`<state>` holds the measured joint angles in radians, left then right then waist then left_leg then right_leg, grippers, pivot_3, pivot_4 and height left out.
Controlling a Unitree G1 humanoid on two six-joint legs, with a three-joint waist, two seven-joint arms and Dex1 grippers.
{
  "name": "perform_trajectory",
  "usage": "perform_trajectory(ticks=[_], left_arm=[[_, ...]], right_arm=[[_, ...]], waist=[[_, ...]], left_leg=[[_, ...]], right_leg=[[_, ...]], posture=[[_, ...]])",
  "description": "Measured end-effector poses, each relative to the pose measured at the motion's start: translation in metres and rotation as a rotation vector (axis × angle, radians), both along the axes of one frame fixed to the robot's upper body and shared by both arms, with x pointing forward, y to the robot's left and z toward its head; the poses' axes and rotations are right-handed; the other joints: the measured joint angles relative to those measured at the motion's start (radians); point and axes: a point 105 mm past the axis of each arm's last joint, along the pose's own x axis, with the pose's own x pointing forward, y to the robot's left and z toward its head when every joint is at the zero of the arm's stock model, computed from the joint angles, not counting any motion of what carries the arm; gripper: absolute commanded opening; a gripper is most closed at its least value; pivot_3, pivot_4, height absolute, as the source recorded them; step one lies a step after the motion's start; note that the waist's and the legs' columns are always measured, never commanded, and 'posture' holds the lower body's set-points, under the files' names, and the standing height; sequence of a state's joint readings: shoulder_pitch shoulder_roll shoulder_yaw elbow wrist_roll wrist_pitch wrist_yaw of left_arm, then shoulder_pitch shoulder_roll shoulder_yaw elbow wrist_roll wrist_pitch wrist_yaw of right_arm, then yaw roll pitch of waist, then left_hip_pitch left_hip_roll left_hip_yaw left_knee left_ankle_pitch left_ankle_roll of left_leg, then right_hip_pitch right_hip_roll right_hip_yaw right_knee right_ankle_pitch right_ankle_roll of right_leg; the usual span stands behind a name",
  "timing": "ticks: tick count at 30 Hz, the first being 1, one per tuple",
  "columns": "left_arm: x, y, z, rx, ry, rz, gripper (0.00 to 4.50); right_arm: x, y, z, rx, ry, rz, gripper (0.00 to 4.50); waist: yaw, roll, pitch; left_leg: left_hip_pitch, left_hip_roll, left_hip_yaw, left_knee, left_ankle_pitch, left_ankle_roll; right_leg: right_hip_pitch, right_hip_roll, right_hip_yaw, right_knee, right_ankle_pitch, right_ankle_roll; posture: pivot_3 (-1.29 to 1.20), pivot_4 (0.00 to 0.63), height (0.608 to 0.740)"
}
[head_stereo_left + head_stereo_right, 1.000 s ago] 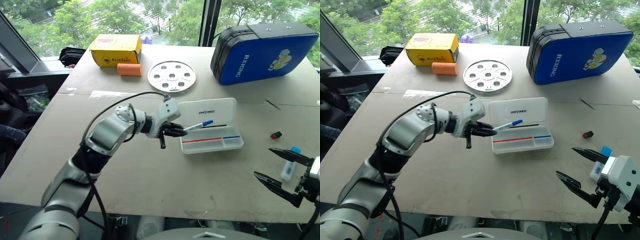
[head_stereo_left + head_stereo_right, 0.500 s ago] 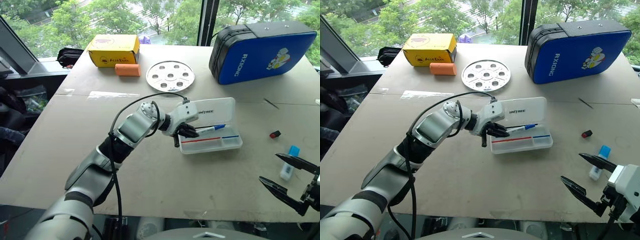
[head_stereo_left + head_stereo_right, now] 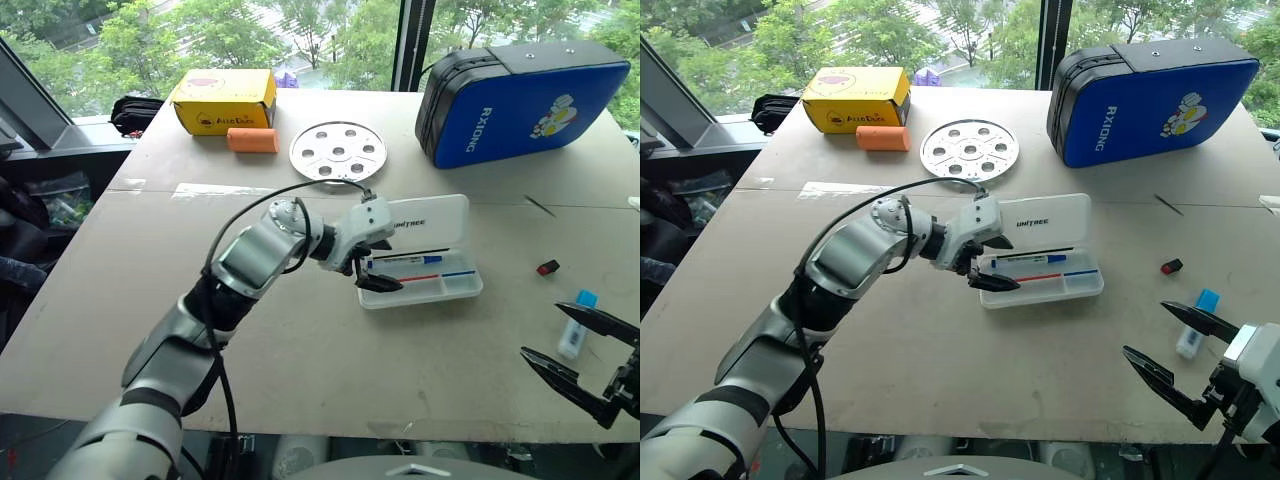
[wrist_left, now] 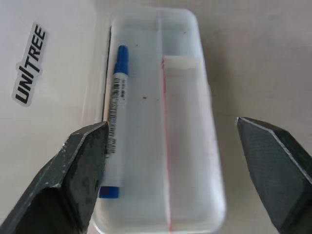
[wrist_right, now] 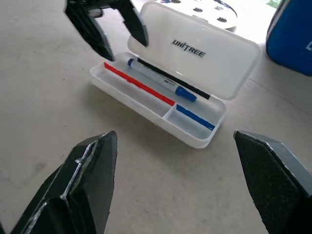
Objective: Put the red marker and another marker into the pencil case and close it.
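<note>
Open pencil case [image 3: 425, 270] on a table [image 3: 300, 340], a robot claw at its end.

The left claw [image 3: 372, 268] hovers wide open and empty over the case's near end; a blue-capped marker [image 4: 115, 122] lies inside. The raised lid reads "UNITREE". The right claw [image 3: 1180, 348], open and empty, waits well apart. A blue case [image 3: 520, 95] behind reads "RXDING".

yellow box [image 3: 224, 99], orange roll [image 3: 252, 140], perforated disc [image 3: 339, 152], blue case [image 3: 520, 102]

Beige table [image 3: 300, 340] — leafy windows [image 3: 320, 30]
</note>
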<state>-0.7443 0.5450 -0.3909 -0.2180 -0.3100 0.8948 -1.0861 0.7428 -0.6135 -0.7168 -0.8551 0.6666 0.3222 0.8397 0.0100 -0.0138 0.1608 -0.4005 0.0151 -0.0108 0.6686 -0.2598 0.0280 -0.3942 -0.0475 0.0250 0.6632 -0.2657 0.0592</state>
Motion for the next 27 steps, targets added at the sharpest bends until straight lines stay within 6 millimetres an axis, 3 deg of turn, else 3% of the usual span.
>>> perform_trajectory(ticks=[3, 5, 11, 16, 23, 27], left_arm=[[-0.011, 0.004, 0.006, -0.084, 0.004, -0.002, 4.28], [-0.027, 0.012, 0.011, -0.224, 0.014, -0.007, 4.28], [-0.068, 0.044, 0.029, -0.313, 0.075, -0.099, 4.28], [-0.080, 0.051, 0.034, -0.318, 0.079, -0.136, 4.28], [-0.098, 0.047, 0.040, -0.322, 0.033, -0.129, 4.36], [-0.108, 0.043, 0.033, -0.352, 0.034, -0.076, 4.36]], right_arm=[[0.008, -0.006, -0.001, 0.005, -0.004, -0.082, 3.83], [0.022, -0.026, -0.013, -0.001, 0.019, -0.273, 3.83], [0.049, -0.078, -0.051, 0.042, 0.218, -0.840, 3.83], [0.054, -0.086, -0.076, 0.098, 0.372, -1.012, 3.83], [0.060, -0.081, -0.086, 0.150, 0.476, -1.028, 0.79], [0.058, -0.087, -0.082, 0.099, 0.480, -0.985, 0.62]], waist=[[0.001, 0.001, -0.001], [0.004, 0.000, 0.000], [0.002, 0.001, -0.001], [0.004, 0.004, -0.002], [0.004, -0.001, -0.004], [0.005, -0.003, -0.006]], left_leg=[[0.000, 0.000, 0.000, 0.000, 0.000, 0.000], [0.000, 0.000, 0.001, 0.000, 0.000, 0.000], [0.000, 0.001, 0.001, 0.000, 0.000, -0.001], [-0.001, -0.003, 0.002, 0.000, 0.000, 0.000], [0.001, -0.003, 0.001, 0.000, 0.000, 0.000], [0.001, -0.005, 0.002, 0.001, -0.002, 0.003]], right_leg=[[0.000, 0.000, 0.000, 0.000, 0.000, 0.000], [0.000, -0.001, 0.000, 0.000, 0.000, 0.000], [-0.001, -0.001, 0.001, 0.000, -0.002, -0.004], [-0.001, -0.002, 0.001, -0.001, -0.001, -0.002], [0.002, -0.002, 0.001, -0.002, 0.000, 0.000], [0.003, -0.005, 0.002, -0.003, 0.000, 0.000]], posture=[[0.00, 0.150, 0.740], [0.00, 0.150, 0.740], [0.00, 0.150, 0.740], [0.00, 0.150, 0.740], [0.00, 0.150, 0.740], [0.00, 0.150, 0.740]])
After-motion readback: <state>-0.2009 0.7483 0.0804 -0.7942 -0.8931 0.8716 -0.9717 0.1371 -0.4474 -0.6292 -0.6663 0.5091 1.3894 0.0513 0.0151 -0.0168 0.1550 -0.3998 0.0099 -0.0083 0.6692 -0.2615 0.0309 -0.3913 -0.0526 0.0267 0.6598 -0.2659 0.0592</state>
